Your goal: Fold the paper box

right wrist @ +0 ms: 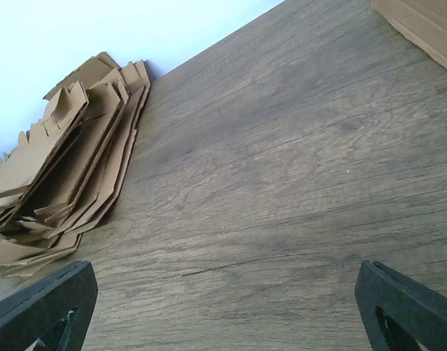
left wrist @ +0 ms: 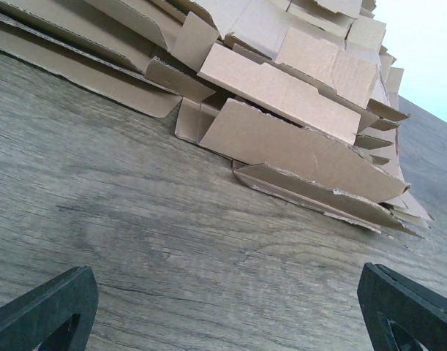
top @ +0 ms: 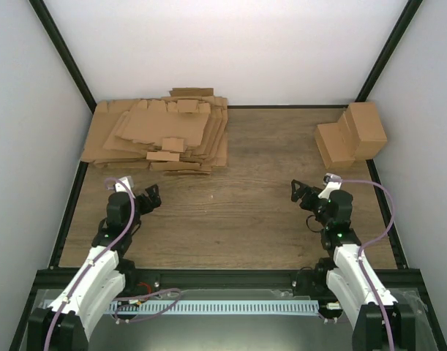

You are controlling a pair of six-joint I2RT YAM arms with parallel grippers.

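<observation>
While your left gripper [top: 151,196] and right gripper [top: 300,191] hang empty with jaws spread, some boxes are already folded; the flat sheets lie in the far-left heap [top: 157,135].

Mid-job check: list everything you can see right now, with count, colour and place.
heap: one, many flat die-cut cardboard sheets, brown, far left of the table
boxes: two, folded, brown, far right corner, leaning together
table: one, grey-brown wood grain, under it all
walls: white, on three sides
left arm: one, white and black, near edge, left
right arm: one, white and black, near edge, right
left claw: one, black, open, empty, just short of the heap
right claw: one, black, open, empty, nearer than the boxes
</observation>
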